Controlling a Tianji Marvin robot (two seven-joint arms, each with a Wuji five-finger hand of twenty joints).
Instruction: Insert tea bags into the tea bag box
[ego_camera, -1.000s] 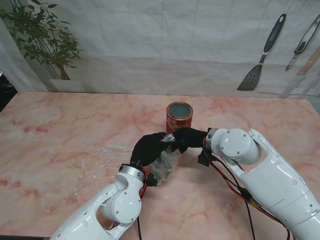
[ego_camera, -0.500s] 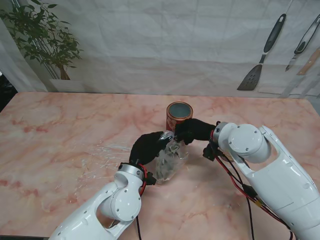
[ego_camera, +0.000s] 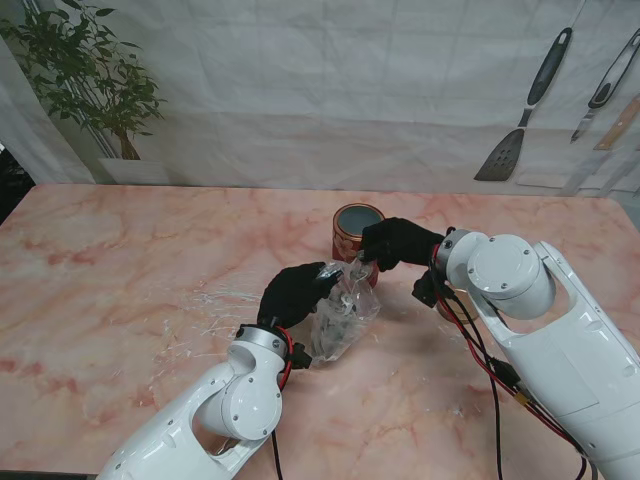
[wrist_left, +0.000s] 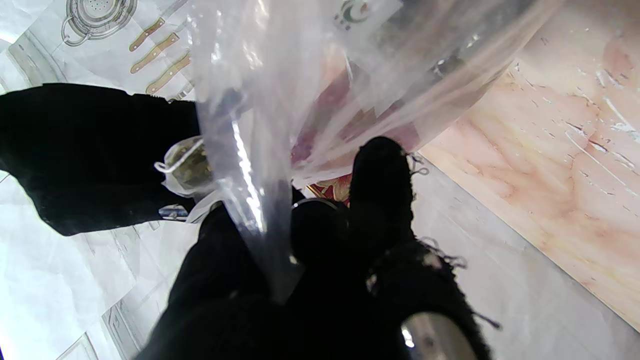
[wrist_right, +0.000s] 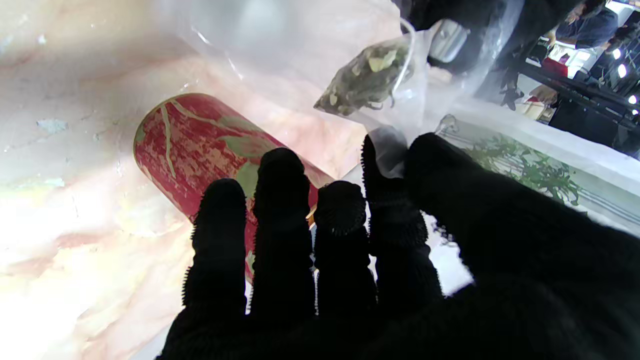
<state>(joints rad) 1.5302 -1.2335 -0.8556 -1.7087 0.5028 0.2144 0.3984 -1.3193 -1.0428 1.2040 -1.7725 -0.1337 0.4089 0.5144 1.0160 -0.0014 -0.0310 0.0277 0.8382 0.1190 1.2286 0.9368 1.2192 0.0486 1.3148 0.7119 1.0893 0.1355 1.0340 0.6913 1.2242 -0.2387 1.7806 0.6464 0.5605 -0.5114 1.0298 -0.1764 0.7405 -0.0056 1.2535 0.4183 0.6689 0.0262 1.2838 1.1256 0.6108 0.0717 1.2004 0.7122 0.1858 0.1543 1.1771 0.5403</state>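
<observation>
Since the earlier frames, right hand (ego_camera: 395, 243) had drawn back toward the tin (ego_camera: 355, 228), lifting a tea bag out of the plastic bag (ego_camera: 340, 312); left hand (ego_camera: 295, 293) had barely shifted.

Item, left hand: closed on the neck of the clear plastic bag, holding it raised off the marble table (ego_camera: 120, 270). Its wrist view showed film pinched between black-gloved fingers (wrist_left: 380, 190), a detail hidden from the stand view.

Item, plastic bag: transparent, crumpled, hanging between the two hands; further contents blurred.

Item, tea bag (wrist_right: 367, 80): small clear sachet of green-brown leaf, with a white loop at its upper edge. Seen plainly only in the right wrist view; the left wrist view caught it (wrist_left: 187, 165) beside the right glove. Held in the air at the bag's mouth, near the tin, not inside it.

Item, right hand: thumb and forefinger pinched on the sachet's corner, the other fingers (wrist_right: 280, 200) extended.

Item, tin: round, red with green and gold leaf pattern (wrist_right: 190, 145), upright, lid off, farther from me than the hands.
</observation>
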